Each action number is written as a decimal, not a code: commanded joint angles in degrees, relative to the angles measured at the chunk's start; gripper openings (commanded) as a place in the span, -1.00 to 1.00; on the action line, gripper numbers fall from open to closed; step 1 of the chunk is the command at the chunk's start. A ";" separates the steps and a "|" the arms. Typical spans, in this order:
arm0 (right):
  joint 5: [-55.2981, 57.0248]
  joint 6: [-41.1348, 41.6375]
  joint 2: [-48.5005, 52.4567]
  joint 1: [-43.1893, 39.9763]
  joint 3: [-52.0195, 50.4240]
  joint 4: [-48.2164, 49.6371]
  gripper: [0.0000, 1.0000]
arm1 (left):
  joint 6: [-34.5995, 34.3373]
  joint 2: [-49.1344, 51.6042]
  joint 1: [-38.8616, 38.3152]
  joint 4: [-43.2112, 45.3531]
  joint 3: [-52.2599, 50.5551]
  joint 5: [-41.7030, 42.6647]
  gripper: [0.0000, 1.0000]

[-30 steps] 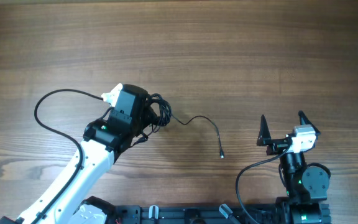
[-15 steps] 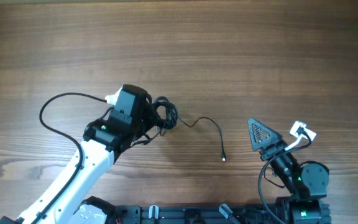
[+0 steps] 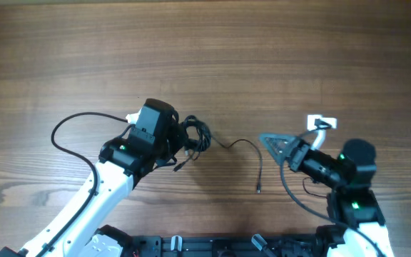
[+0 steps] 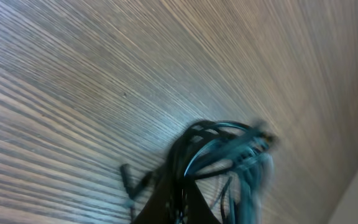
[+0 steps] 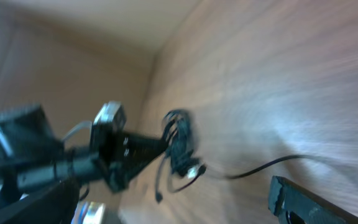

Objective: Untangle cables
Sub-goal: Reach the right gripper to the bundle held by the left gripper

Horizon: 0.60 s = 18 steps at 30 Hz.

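A: Overhead view first. Where is the knotted clump of thin black flexible cables (image 3: 195,134)?

B: Just left of frame centre, held up above the brown wood-grain table (image 3: 298,57). The left gripper (image 3: 183,143) comes in from the lower left, with its tips buried in the clump's left side.

A: Jaw state, left?

B: Pinched closed on the clump. The left wrist view agrees. Dark fingers (image 4: 178,199) rise close together from the bottom edge, and the loops are bunched right at their tips, lower centre-right of that frame. The picture is blurred, so single strands cannot be told apart.

A: Any strand free of the knot?

B: One. A single loose black cord (image 3: 245,146) leaves the clump's right side and arcs rightward. It then drops toward the lower middle of the frame and ends in a small plug tip (image 3: 258,190) lying on the wood.

A: Right gripper (image 3: 268,140)?

B: Right of centre, pointing left, just beside the bend of that arc. I cannot tell from above whether it touches the cord. It is seen side-on there, so the gap is hidden. In the right wrist view one dark finger (image 5: 300,202) sits at the lower right corner. The jaws are spread wide and hold nothing.

A: Other items?

B: A thicker black wire (image 3: 66,132) loops off the white left arm (image 3: 98,200) in the left half of the frame, apart from the clump.
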 commanded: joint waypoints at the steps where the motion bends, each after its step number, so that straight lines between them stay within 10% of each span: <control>1: -2.86 -1.99 6.97 7.41 1.03 0.94 0.99 | -6.80 -0.50 -1.09 0.17 1.11 -5.95 -0.92; 6: 17.49 1.75 15.10 23.85 1.03 12.00 1.00 | -11.50 -0.50 -4.35 0.17 1.11 -10.03 -0.92; 10: 31.12 20.52 23.41 29.03 1.03 16.98 0.99 | -11.50 -0.50 -6.67 0.20 1.11 -10.45 -0.92; 16: 23.45 28.79 38.47 29.07 1.03 33.29 0.94 | -9.55 -0.52 -7.02 1.05 1.14 -10.25 -0.92; 18: 20.76 27.56 42.27 29.07 1.03 40.22 0.54 | -9.79 -0.52 -7.02 1.53 1.14 -8.90 -0.92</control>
